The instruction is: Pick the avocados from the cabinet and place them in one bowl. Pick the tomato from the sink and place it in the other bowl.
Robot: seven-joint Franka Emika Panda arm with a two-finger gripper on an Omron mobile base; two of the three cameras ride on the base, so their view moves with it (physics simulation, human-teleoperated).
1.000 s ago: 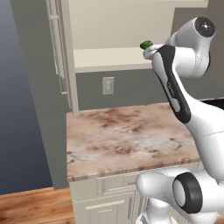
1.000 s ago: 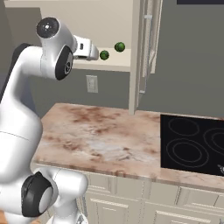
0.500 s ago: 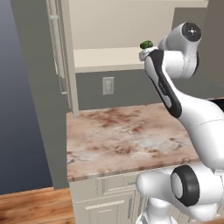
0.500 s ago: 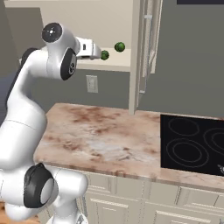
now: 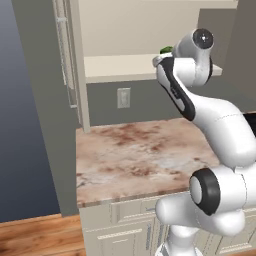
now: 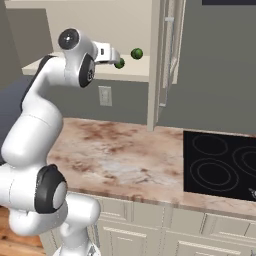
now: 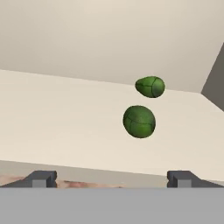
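Two dark green avocados lie on the cream shelf of the open cabinet. The nearer avocado lies ahead of my gripper and a little to the right, the farther avocado just behind it. The dark fingertips stand wide apart with nothing between them, short of the shelf's front edge. From the right base view my gripper is open and level with the shelf, close to the near avocado, with the other avocado to its right. One avocado peeks out behind my arm, on the cabinet shelf.
The cabinet doors hang open on either side of the shelf. Below lies a marbled counter with a wall outlet behind it. A black cooktop sits to the right, with cream drawers under the counter.
My arm has reached forward and carried the open gripper closer to the near avocado on the shelf. The avocados have not moved.
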